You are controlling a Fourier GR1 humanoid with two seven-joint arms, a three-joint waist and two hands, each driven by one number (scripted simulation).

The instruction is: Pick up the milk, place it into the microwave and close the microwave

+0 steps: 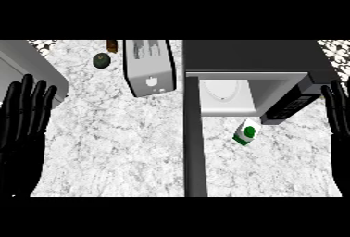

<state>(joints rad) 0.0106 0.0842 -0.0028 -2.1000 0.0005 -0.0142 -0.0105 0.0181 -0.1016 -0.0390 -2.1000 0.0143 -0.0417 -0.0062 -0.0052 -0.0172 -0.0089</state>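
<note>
Left robot hand (26, 121): fingers straight and spread, pointing up, at the view's left edge, well left of the microwave (253, 69), holding nothing. Right robot hand (337, 113): fingers straight, pointing up, at the right edge, just right of the microwave, holding nothing. Milk (246, 132): white and green carton, on the marbled desk (116, 148) just in front of the microwave's open cavity. Microwave door (193, 139): swung open, standing out from the microwave's left side. Toaster (149, 67): left of the microwave. Dark round item (102, 60): further left.
</note>
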